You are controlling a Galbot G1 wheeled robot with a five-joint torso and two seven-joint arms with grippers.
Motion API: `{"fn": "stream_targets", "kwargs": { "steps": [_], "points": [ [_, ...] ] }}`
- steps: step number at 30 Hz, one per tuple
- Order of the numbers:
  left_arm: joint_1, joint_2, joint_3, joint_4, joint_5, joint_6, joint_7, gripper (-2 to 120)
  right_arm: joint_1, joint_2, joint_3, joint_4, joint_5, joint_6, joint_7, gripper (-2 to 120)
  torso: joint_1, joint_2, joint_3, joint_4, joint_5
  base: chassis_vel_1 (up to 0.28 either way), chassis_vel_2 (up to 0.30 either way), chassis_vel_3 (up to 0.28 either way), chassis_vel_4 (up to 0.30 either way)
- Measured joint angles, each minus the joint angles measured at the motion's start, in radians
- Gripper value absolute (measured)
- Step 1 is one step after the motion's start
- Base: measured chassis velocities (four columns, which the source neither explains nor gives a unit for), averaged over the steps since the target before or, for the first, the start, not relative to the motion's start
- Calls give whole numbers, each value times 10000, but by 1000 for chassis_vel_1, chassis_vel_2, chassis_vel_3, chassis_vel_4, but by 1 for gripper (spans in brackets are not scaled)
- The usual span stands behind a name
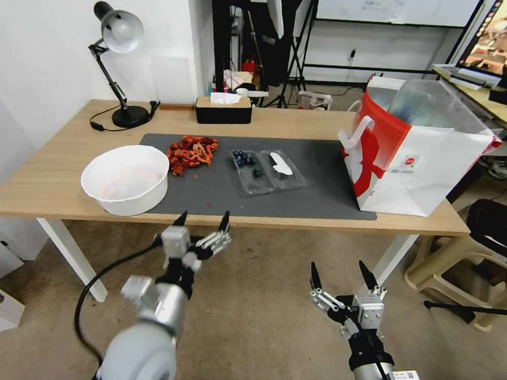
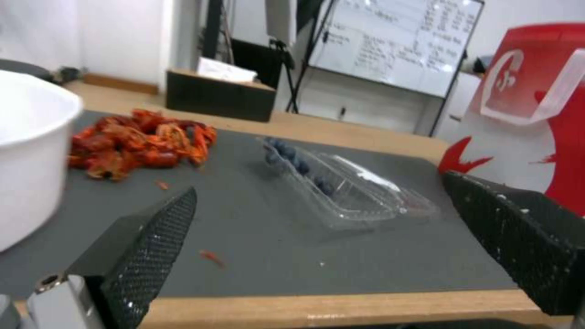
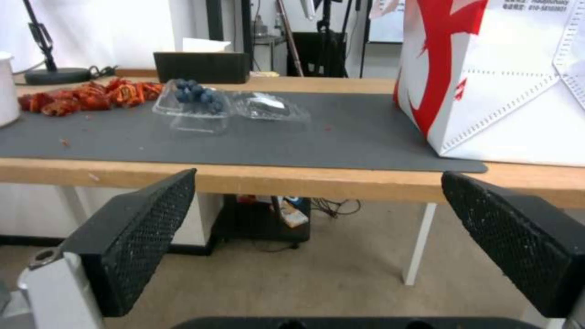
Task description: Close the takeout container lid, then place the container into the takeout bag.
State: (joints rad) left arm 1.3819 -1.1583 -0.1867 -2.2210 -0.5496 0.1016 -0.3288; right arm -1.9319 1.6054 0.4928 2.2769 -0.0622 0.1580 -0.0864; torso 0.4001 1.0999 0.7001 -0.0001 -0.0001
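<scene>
takeout container (image 1: 267, 171) between bowl (image 1: 126, 178), takeout bag (image 1: 414, 159)

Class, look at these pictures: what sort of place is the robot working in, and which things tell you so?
Probably a lab or studio workroom: a whiteboard and tripod stands stand behind the wooden table, with a monitor nearby.

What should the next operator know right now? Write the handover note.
Left claw: open, empty, at the table's near edge.
Right claw: open, empty, lower, short of the table.
Takeout container: on the grey mat, lying open, blueberries in the tray half, lid flat beside it.
Takeout bag: upright, mouth open, right of the mat.
Done: nothing.
Left: close lid, bag the container.
</scene>
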Motion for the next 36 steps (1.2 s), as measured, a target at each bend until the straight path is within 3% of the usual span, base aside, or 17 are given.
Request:
{"fn": "stream_targets", "kwargs": {
  "steps": [5, 8, 15, 21, 23, 28, 36],
  "points": [
    [-1035, 565, 409, 310, -872, 549, -347, 100, -26, 25, 1, -94, -171, 34, 31, 100, 0, 0, 0, 2, 1, 0, 0, 0, 0],
    [-2397, 1093, 1185, 737, -1845, 1160, -790, 100, -27, 27, -65, -261, -408, 100, 66, 100, 0, 1, 0, 1, 2, 0, 0, 0, 0],
    [-4429, 1369, 2335, 1593, -3185, 1968, -1565, 100, -5, 34, -122, -436, -659, 214, 161, 100, 1, 0, 0, 1, 3, 0, 0, 0, 0],
    [-5794, 1191, 2979, 2302, -3956, 2715, -2332, 100, 26, 32, -93, -543, -690, 286, 233, 100, -1, 0, 0, 1, 1, 0, 0, 0, 0],
    [-6366, 982, 3071, 2492, -4522, 3567, -2835, 100, 44, 31, -66, -626, -691, 337, 269, 100, -1, 0, -1, 0, 3, 0, 0, 0, 0],
    [-7338, 628, 3329, 3105, -5140, 4573, -3758, 100, 100, 30, -36, -752, -684, 378, 313, 100, -1, 0, -1, 1, 2, 0, 0, 0, 0],
    [-8233, 159, 3770, 4085, -5831, 5169, -4685, 100, 199, 29, -30, -950, -646, 455, 402, 100, 0, 0, -1, 0, 2, 0, 0, 0, 0]
  ]
}}
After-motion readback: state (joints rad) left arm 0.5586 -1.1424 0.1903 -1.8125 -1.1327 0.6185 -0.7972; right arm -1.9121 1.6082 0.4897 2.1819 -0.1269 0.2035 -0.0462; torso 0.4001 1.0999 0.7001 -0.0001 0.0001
